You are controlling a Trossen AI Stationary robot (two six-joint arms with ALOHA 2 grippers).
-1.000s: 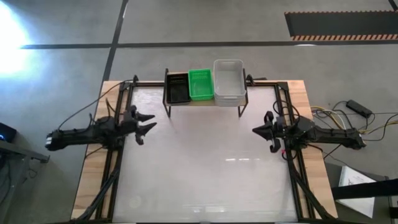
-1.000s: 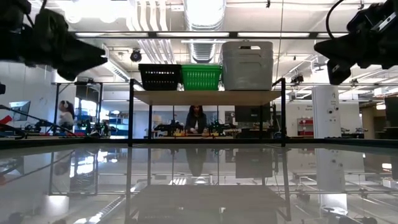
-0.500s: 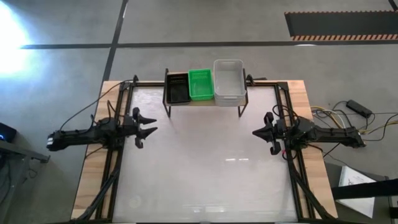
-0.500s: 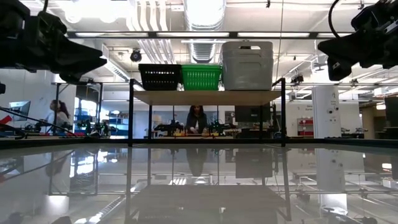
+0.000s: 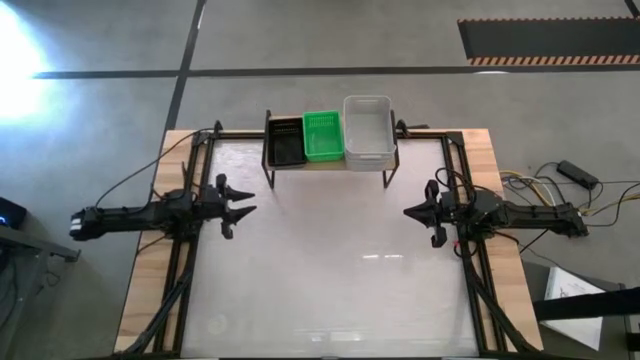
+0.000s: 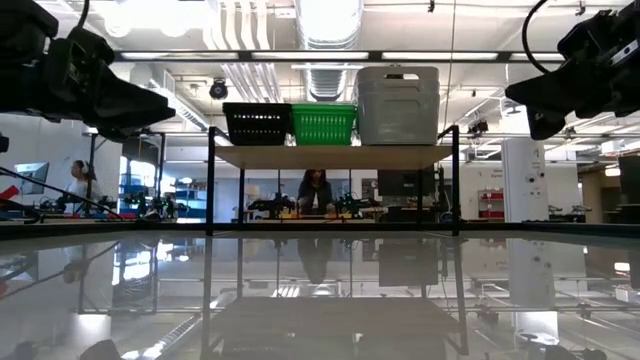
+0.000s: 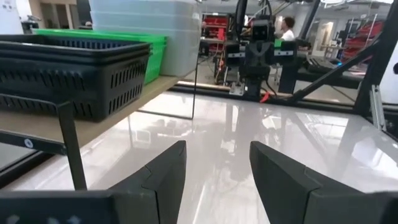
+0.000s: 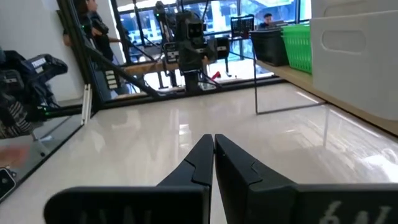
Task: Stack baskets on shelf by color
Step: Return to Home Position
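Observation:
The shelf (image 5: 330,163) stands at the table's far edge on thin black legs. On its wooden top sit three stacks of baskets side by side: black (image 5: 284,142), green (image 5: 322,134) and translucent white (image 5: 368,127). They also show in the low view as black (image 6: 257,123), green (image 6: 323,123) and white (image 6: 398,104). My left gripper (image 5: 243,201) hovers open over the table's left side, pointing level. My right gripper (image 5: 410,212) hovers shut over the right side. In the wrist views my left gripper (image 7: 216,163) has a clear gap and my right gripper (image 8: 213,149) has none.
The glossy white tabletop (image 5: 330,270) lies between the arms. Black rails (image 5: 190,250) run along its left and right sides. Cables (image 5: 560,185) lie off the right edge. People stand in the room beyond the table (image 6: 315,190).
My left gripper has sunk a little over the table's left side and stays open. My right gripper has rolled slightly in place and stays shut. The baskets have kept still.

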